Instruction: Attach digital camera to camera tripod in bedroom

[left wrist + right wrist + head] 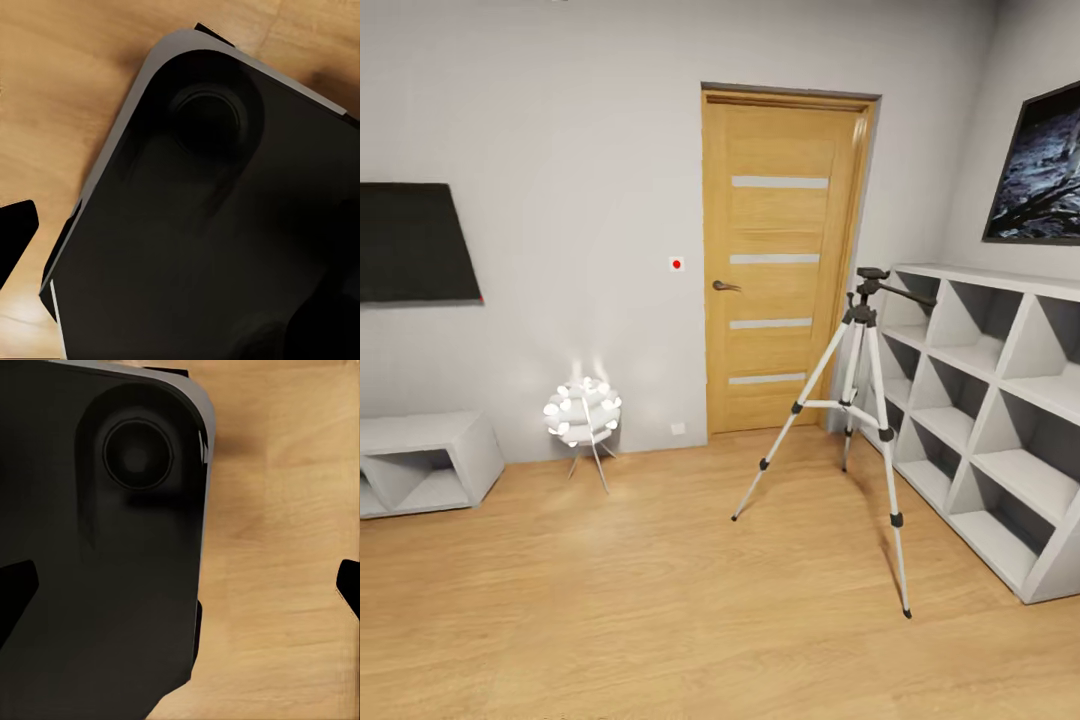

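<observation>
Bedroom with plank floor [610,600] and wooden door [780,260]: the camera tripod [857,400] stands just beside white shelving [990,420].

Its 3 thin silver legs look light and easy to tip, so a steadying hold near the black head [871,280] seems wise. No digital camera is visible. Both wrist views look down on the robot's dark base [217,225] over the floor. The right gripper [187,585] shows 2 dark fingertips spread wide apart and empty; the left gripper's state cannot be told.
</observation>
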`<state>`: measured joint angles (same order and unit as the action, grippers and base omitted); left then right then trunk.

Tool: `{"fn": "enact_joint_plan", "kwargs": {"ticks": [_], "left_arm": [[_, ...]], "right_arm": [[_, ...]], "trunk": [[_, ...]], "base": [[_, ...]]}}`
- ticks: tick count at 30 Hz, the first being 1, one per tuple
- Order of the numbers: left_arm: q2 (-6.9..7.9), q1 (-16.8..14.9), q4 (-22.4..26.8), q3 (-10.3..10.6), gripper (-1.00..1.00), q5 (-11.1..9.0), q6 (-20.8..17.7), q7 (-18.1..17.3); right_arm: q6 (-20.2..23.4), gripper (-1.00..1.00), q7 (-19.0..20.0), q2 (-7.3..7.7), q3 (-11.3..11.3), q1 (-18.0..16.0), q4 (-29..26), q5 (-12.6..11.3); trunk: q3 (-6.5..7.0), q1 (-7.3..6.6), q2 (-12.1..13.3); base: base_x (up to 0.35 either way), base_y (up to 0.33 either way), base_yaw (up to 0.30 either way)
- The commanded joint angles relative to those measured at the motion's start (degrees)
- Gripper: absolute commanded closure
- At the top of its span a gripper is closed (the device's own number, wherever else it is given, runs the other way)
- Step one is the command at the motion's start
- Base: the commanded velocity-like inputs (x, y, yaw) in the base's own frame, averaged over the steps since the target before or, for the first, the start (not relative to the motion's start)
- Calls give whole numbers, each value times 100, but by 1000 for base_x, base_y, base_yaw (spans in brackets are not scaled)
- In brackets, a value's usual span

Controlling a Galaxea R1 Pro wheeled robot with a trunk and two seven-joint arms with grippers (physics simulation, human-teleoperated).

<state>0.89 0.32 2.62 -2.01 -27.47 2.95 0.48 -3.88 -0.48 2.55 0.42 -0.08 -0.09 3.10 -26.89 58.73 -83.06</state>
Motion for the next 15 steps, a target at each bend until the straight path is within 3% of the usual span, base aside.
{"fn": "enact_joint_plan", "kwargs": {"ticks": [1, 8, 15], "left_arm": [[-1, 3, 11, -19, -100, 4, 4, 5], [-2, 3, 11, -15, -100, 11, 4, 5], [-1, 3, 17, -16, -100, 13, 4, 5]], "right_arm": [[-14, -100, -5, 1, 2, -1, 0, 31], [-16, -100, -5, 0, -5, -1, 0, 25], [-16, -100, -5, 0, -1, -1, 0, 26]], "trunk": [[-4, 0, -2], [-4, 0, -2], [-4, 0, -2]], "base": [[0, 0, 278], [24, -9, 278], [181, -124, 278]]}}
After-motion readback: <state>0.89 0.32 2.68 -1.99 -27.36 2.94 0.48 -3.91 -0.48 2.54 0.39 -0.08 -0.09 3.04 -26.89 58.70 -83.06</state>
